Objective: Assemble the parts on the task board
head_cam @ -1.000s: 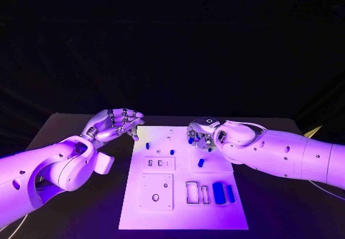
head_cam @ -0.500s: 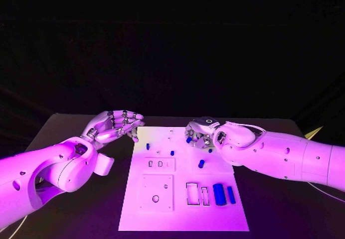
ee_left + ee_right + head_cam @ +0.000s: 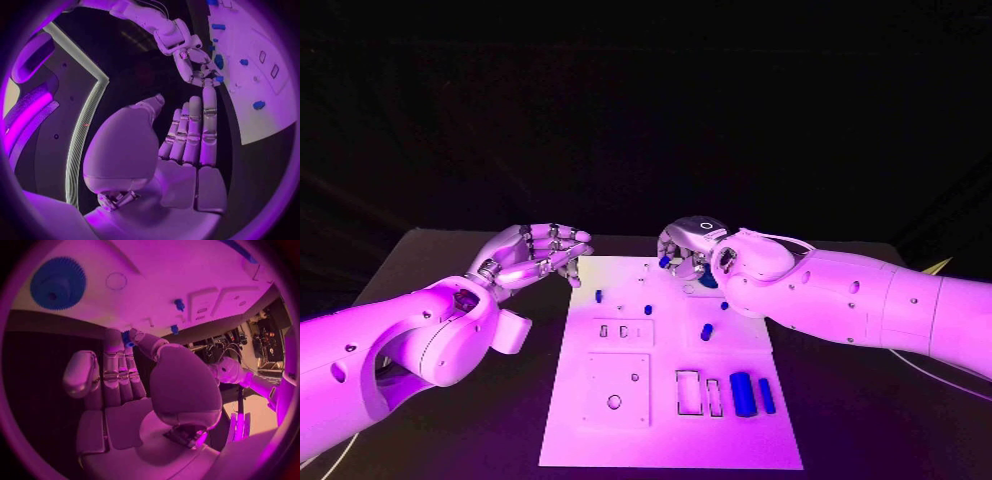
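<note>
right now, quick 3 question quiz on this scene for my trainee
1. True or false: the left hand holds a blue part.
2. Where on the board do the two long blue bars lie? A: near right corner. B: far left corner. C: dead centre.
3. Fill in: the right wrist view shows a round, toothed blue ____ lying flat on the board.

Key: 1 false, its palm and fingers are empty. 2 A. 3 gear.
</note>
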Tool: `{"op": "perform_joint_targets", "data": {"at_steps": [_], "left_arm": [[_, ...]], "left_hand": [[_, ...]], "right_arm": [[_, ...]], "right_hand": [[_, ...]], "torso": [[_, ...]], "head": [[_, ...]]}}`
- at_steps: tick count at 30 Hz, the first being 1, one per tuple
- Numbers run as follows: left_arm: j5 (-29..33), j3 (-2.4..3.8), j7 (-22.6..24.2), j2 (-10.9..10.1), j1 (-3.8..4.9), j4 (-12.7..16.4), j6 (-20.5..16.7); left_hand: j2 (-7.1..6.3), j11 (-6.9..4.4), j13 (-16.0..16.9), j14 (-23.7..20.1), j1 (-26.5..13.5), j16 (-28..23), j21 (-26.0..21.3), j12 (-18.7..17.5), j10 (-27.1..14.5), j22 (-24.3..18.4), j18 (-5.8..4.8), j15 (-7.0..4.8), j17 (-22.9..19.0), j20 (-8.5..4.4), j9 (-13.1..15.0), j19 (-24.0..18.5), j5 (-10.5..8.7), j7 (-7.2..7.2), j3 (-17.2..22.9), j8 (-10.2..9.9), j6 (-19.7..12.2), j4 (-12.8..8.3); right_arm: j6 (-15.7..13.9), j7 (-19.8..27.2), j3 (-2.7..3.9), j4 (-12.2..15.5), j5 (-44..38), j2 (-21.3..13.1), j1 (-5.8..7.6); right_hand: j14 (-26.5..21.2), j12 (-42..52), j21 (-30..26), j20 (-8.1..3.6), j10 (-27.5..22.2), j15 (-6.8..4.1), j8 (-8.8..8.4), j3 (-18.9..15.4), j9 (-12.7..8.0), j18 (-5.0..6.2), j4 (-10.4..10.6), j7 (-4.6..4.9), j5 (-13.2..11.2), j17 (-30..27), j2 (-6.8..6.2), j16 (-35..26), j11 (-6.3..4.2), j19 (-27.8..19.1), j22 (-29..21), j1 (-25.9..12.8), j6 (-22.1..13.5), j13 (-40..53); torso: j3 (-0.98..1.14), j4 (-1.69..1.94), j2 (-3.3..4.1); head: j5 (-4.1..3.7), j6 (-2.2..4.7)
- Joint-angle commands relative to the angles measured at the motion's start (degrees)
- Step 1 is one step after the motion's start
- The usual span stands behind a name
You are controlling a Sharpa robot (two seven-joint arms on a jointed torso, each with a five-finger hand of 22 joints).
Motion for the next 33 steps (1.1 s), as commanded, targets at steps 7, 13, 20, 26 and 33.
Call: {"op": "perform_joint_targets", "data": {"at_steps": [7,13,20,26,33], "left_arm": [[0.02,0.05,0.05,0.35,0.28,-0.04,1.02],[0.02,0.05,0.06,0.58,0.47,-0.07,1.09],[0.02,0.05,0.07,1.08,0.74,-0.18,1.21],[0.02,0.05,0.06,1.38,0.90,-0.27,1.27],[0.02,0.05,0.06,1.44,1.12,-0.30,1.19]], "left_hand": [[0.09,-0.05,-0.10,-0.46,-0.18,-0.35,0.35,-0.40,-0.41,0.09,0.23,0.04,-0.08,0.02,0.07,-0.28,-0.14,3.04,0.33,-0.15,-0.36,-0.08],[0.10,-0.03,-0.11,-0.50,-0.18,-0.40,0.39,-0.42,-0.45,0.11,0.23,0.06,-0.11,0.04,0.07,-0.34,-0.15,3.06,0.33,-0.18,-0.40,-0.09],[0.10,-0.03,-0.11,-0.50,-0.18,-0.40,0.39,-0.42,-0.45,0.11,0.23,0.06,-0.11,0.04,0.07,-0.34,-0.15,3.06,0.33,-0.18,-0.40,-0.09],[0.10,-0.03,-0.11,-0.50,-0.18,-0.40,0.39,-0.42,-0.45,0.11,0.23,0.06,-0.11,0.04,0.07,-0.34,-0.15,3.06,0.33,-0.18,-0.40,-0.09],[0.10,-0.03,-0.11,-0.50,-0.18,-0.40,0.39,-0.42,-0.45,0.11,0.23,0.06,-0.11,0.04,0.07,-0.34,-0.15,3.06,0.33,-0.18,-0.40,-0.09]], "right_arm": [[0.06,-2.11,0.21,-2.28,-0.20,2.03,1.08],[0.79,-2.09,0.24,-3.61,-0.10,3.15,1.23],[1.93,-1.74,0.24,-4.77,-0.06,4.64,1.27],[3.05,-1.39,0.17,-5.40,-0.04,5.46,1.08],[4.20,-1.19,0.07,-5.67,-0.03,6.02,0.77]], "right_hand": [[0.65,-0.08,0.44,-0.04,-0.13,0.14,2.24,-0.02,4.79,-0.85,0.42,-0.60,0.55,0.18,0.51,-0.27,0.04,0.57,0.41,-0.15,0.06,-0.05],[0.70,-0.12,0.47,-0.04,-0.19,0.14,2.22,-0.01,4.84,-0.86,0.43,-0.56,0.61,0.22,0.51,-0.28,0.05,0.59,0.44,-0.16,-0.05,-0.05],[0.75,-0.19,0.45,-0.03,-0.31,0.15,2.20,-0.02,4.93,-0.85,0.41,-0.52,0.69,0.28,0.45,-0.32,0.08,0.58,0.42,-0.20,-0.20,-0.07],[0.83,-0.31,0.47,-0.01,-0.54,0.21,2.13,-0.06,5.07,-0.85,0.43,-0.46,0.76,0.38,0.30,-0.39,0.17,0.58,0.46,-0.31,-0.47,-0.10],[0.85,-0.36,0.49,0.01,-0.62,0.24,2.12,-0.10,5.13,-0.86,0.48,-0.46,0.76,0.43,0.24,-0.42,0.21,0.59,0.49,-0.42,-0.55,-0.11]], "torso": [[-0.07,0.01,0.17],[-0.08,-0.13,0.22],[-0.02,-0.05,0.25],[0.02,-0.01,0.32],[0.01,-0.07,0.40]], "head": [[0.26,0.07],[0.49,0.16],[0.75,0.14],[0.72,-0.04],[0.97,-0.17]]}}
